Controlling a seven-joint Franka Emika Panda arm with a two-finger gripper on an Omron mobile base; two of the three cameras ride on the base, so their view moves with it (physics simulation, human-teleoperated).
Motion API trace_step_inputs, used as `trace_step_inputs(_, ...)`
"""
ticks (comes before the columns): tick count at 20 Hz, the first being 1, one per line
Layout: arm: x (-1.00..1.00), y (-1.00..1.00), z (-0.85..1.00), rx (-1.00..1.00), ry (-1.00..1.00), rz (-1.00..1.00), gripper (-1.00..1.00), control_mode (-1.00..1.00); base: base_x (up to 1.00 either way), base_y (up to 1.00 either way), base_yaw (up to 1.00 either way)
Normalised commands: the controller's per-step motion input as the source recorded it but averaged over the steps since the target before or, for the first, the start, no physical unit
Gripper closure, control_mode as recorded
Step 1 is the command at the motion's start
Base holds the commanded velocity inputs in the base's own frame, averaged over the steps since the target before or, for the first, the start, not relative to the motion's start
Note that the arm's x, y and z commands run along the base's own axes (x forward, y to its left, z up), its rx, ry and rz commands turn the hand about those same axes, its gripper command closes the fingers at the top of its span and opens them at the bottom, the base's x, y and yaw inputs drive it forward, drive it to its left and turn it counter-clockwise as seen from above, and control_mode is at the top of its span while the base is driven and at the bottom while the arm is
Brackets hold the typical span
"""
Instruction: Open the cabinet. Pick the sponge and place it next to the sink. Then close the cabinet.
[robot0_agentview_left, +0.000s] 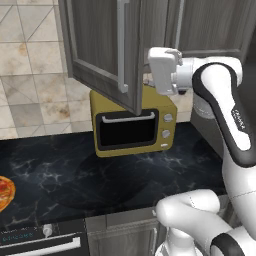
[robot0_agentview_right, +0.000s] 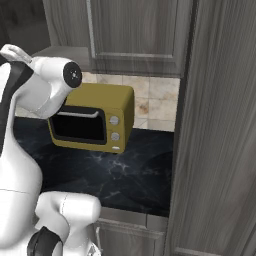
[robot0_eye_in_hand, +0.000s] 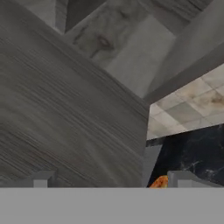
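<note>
The dark grey wood-grain wall cabinet (robot0_agentview_left: 105, 50) hung over the black marbled counter (robot0_agentview_left: 60, 165), and its left door stood swung partway out toward the robot, its long silver bar handle (robot0_agentview_left: 121, 47) facing the room. The white arm's two-finger gripper (robot0_eye_in_hand: 111, 180) sat right up against the inner face of that door; in the hand view the two small pale grey tips stood wide apart at the bottom with nothing between them, so the pincer was released and empty. Behind the door's free edge the hand view caught the pale cabinet shelf, a strip of beige wall tile and the counter below.

The step in hand looked like the opening of the cabinet, and it seemed unfinished: in the right base view the other panelled door (robot0_agentview_right: 135, 35) appeared closed. The sponge could not be made out anywhere; from these pictures I could not tell which shelf it lay on.

To do this well, I judged the hand should push along the door's arc near the free edge, where leverage is best, and not press straight into the panel. The mustard-yellow microwave with the black door (robot0_agentview_left: 134, 125) sat just below the door's lower corner, so the wrist needed to stay above it. Once the door was fully wide, the open fingers could go in level with the shelf.
</note>
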Motion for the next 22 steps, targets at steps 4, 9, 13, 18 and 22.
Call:
trace_step_inputs(4,0.00,0.13,0.00,0.00,0.02,0.21,-1.00,-1.00,0.00,0.00,0.00)
trace_step_inputs(9,0.05,0.02,0.00,0.01,0.04,0.23,-1.00,-1.00,0.00,0.00,0.00)
trace_step_inputs(13,0.06,0.15,0.00,0.01,0.05,0.20,-1.00,-1.00,0.00,0.00,0.00)
trace_step_inputs(18,0.28,0.26,0.00,0.00,0.02,0.05,-1.00,-1.00,0.00,0.00,0.00)
trace_step_inputs(22,0.44,0.27,0.00,0.00,0.00,0.00,-1.00,-1.00,0.00,0.00,0.00)
